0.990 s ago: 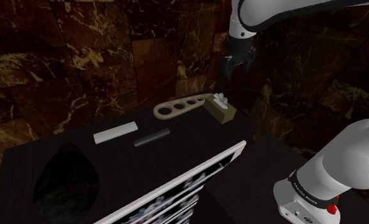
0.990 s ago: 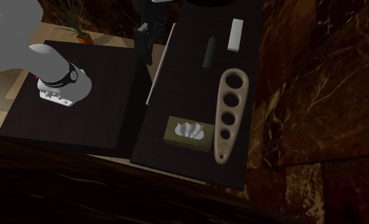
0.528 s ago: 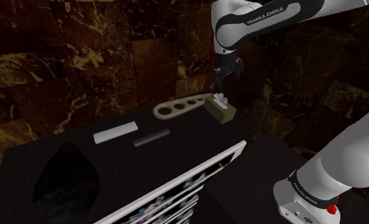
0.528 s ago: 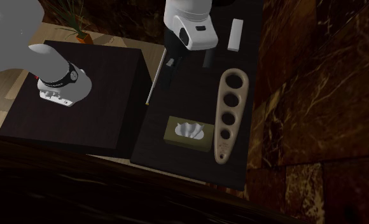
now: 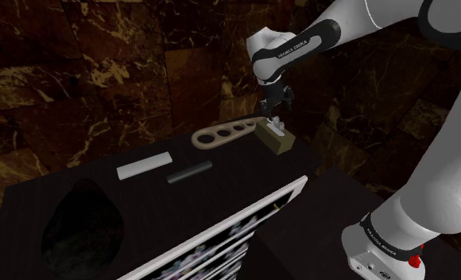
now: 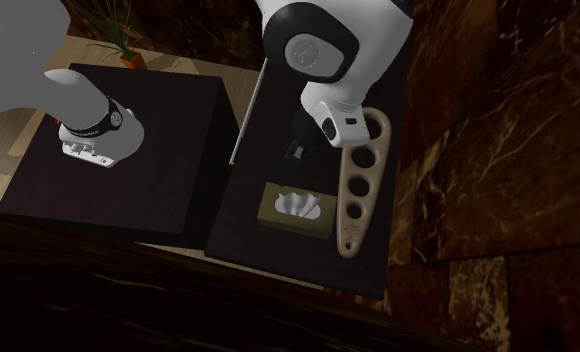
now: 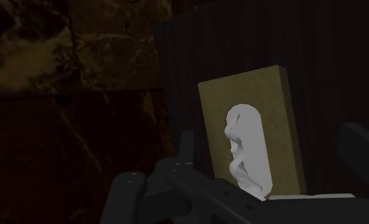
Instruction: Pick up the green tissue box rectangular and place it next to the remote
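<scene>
Tissue box (image 7: 275,108), olive with a white tuft, sits on the dark surface (image 7: 342,44) straight below your spread fingers (image 7: 187,147), its long axis across their closing line, so they seem to bracket its short width, untouched.

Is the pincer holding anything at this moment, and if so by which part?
Nothing is held. The pincer hangs open above the olive tissue box, its fingers apart and not clasping it.
</scene>
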Tool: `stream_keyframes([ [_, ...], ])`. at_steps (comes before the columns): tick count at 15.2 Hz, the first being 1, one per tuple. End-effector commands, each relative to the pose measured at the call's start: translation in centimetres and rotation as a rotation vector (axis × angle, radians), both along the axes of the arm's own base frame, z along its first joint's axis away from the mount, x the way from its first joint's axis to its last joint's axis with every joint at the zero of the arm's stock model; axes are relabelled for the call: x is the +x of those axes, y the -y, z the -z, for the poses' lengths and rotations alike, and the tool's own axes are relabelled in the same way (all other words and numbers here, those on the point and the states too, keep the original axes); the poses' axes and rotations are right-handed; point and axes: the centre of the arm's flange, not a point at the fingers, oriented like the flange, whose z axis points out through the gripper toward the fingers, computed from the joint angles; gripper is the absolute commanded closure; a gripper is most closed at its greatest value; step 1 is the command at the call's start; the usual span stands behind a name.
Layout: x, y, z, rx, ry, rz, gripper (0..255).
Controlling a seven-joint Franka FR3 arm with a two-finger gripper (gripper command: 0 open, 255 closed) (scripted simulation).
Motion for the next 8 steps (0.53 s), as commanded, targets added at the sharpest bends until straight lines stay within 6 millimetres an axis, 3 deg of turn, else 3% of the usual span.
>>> stream_keyframes([
  [1, 1.4, 1.2, 2.5, -0.027, -0.032, 0.021, 0],
  [4, 2.8, 2.9, 5.4, -0.057, -0.07, 0.047, 0],
  [8, 1.9, 3.6, 7.2, -0.057, -0.07, 0.047, 0],
])
